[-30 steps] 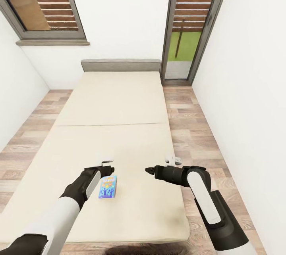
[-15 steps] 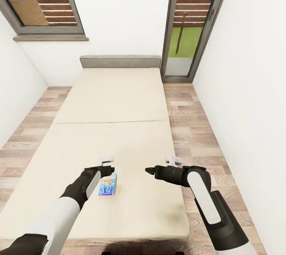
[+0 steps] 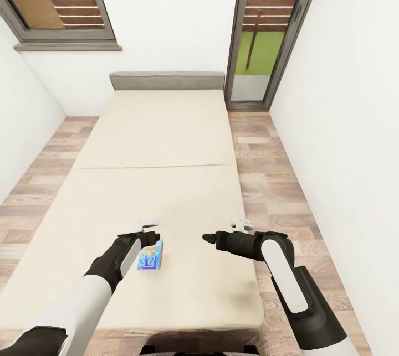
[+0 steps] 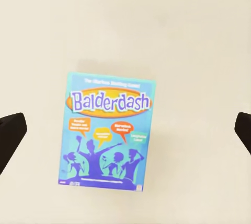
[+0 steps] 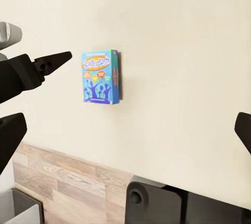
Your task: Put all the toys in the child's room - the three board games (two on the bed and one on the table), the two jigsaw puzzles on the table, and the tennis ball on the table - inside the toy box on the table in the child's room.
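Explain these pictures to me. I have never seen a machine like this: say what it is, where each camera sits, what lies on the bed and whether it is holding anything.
This is a simulated wheeled robot with two arms, each ending in a two-fingered gripper. The wide picture comes from a camera on its head, looking down over both arms at a bed with a beige mattress. The other two come from cameras near each gripper, looking along its fingers. On the mattress lies one small blue board game, its lid printed "Balderdash". The left gripper hangs above it with its fingers spread wide, one on either side of the box. The right gripper hangs over the mattress off to the side, also open. Neither holds anything.
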### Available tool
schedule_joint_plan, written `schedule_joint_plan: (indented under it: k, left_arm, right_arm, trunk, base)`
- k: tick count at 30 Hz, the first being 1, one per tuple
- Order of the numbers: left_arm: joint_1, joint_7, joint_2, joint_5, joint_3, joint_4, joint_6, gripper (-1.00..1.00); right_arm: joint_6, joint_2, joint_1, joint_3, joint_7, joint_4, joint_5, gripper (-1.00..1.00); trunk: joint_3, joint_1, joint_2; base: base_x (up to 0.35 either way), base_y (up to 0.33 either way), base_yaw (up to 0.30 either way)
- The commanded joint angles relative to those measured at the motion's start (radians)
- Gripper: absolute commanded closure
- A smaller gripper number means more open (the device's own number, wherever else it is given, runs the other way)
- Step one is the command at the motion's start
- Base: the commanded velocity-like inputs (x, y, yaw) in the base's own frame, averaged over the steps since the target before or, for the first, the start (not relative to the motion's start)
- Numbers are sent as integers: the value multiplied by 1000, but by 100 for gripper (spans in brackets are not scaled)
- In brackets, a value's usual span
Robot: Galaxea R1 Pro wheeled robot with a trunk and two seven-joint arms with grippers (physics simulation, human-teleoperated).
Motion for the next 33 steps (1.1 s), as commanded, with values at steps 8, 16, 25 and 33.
schedule_joint_plan:
  k: [8,16,25,33]
  left_arm:
    - [0,9,2,8,-5,-1,4,-100]
    - [0,9,2,5,-5,-1,4,-100]
    - [0,9,3,6,-4,-1,4,-100]
    - [0,9,1,6,-5,-1,4,-100]
  right_arm:
    - [3,1,-1,0,-10,-1,-10,-100]
    - [2,1,-1,0,-10,0,-10,-100]
    - [3,0,-1,0,-10,-1,-9,-100]
    - [2,0,-1,0,-11,-1,-10,-100]
  trunk:
    - [-15,0,-2]
    - [-28,0,-2]
    - [-43,0,-2]
    - [-56,0,-2]
  base:
    - [0,0,0]
    - [0,0,0]
    - [0,0,0]
    - [0,0,0]
